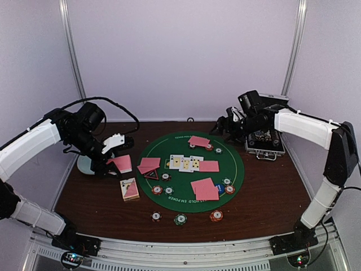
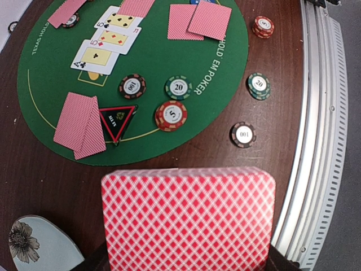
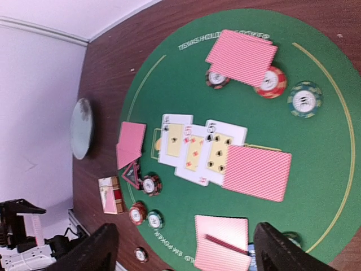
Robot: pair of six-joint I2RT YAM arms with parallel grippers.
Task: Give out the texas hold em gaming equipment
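Pinching a thick deck of pink-red-backed playing cards in the left gripper at nine o'clock of the green mat; holding the right gripper spread wide near one o'clock.

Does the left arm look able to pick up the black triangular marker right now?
Probably not: the left gripper is shut on red-backed cards, so it has no free grip, though the marker lies uncovered.

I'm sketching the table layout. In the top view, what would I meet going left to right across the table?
Pale blue dish → card pack → triangular marker → three face-up cards → metal case.
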